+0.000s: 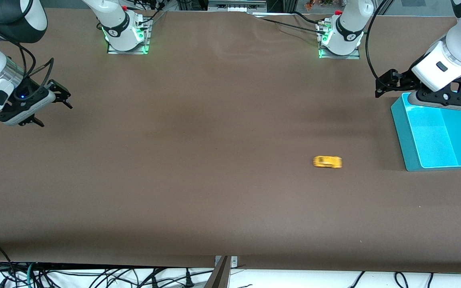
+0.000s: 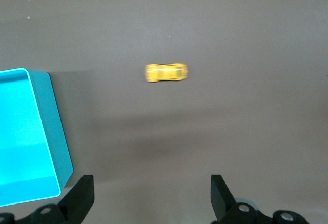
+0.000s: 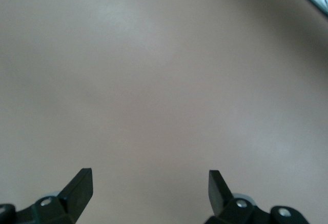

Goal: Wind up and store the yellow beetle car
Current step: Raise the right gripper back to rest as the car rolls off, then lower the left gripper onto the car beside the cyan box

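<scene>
We find the yellow beetle car (image 1: 327, 162) alone on the brown table (image 1: 198, 192), beside the cyan bin (image 1: 408, 136) and nearer the front camera than the bin's upper edge. Left gripper (image 2: 151, 199) hovers over the bin's edge, fingers spread, empty. Right gripper (image 3: 150, 189) waits at its own end, likewise apart. Our worry: the car is tiny and on wheels, so an off-centre pinch could roll it away.

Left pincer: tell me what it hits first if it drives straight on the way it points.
Probably bare table. The left pincer stands open, with the yellow beetle car and the blue bin off its line; depth is uncertain.
</scene>
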